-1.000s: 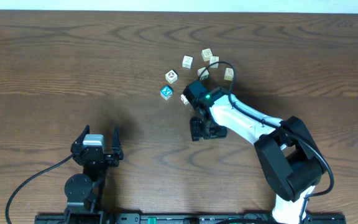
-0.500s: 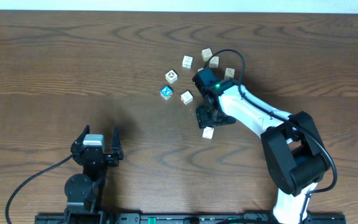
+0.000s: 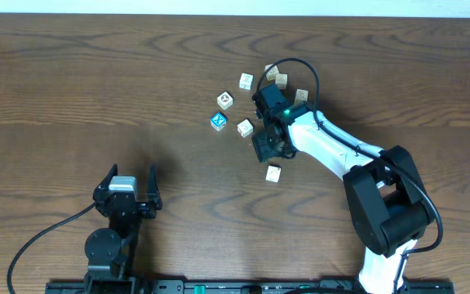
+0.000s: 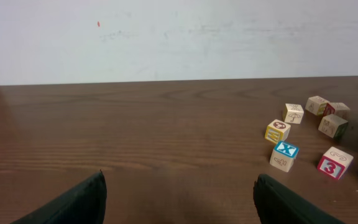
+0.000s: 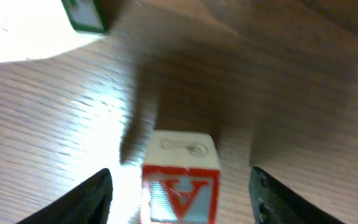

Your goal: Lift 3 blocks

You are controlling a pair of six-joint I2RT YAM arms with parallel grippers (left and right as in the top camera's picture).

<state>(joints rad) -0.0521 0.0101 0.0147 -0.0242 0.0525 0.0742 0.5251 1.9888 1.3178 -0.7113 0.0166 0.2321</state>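
Several small wooden blocks lie in a cluster near the table's middle. One block (image 4: 335, 163) (image 3: 245, 127) has a red face with a white mark. Another block (image 5: 180, 155), pale on top, shows a red-framed red letter and rests on the table between my right gripper's (image 5: 180, 183) open fingers, with a gap on each side. Overhead, the right gripper (image 3: 265, 147) hovers between the cluster and a lone pale block (image 3: 273, 173) in front of it. My left gripper (image 3: 130, 173) (image 4: 179, 183) stands open and empty near the front edge.
A blue-faced cube (image 3: 218, 121) (image 4: 284, 151) and a yellow-and-red cube (image 3: 225, 100) sit left of the cluster. Pale cubes (image 3: 246, 80) (image 3: 281, 79) (image 3: 300, 95) lie behind the right arm. A green-marked cube (image 5: 82, 15) shows at the right wrist view's top left.
The right gripper has drawn back from the front toward the cluster. A pale block now lies alone on the table where the gripper was a second ago. The left arm has not moved.
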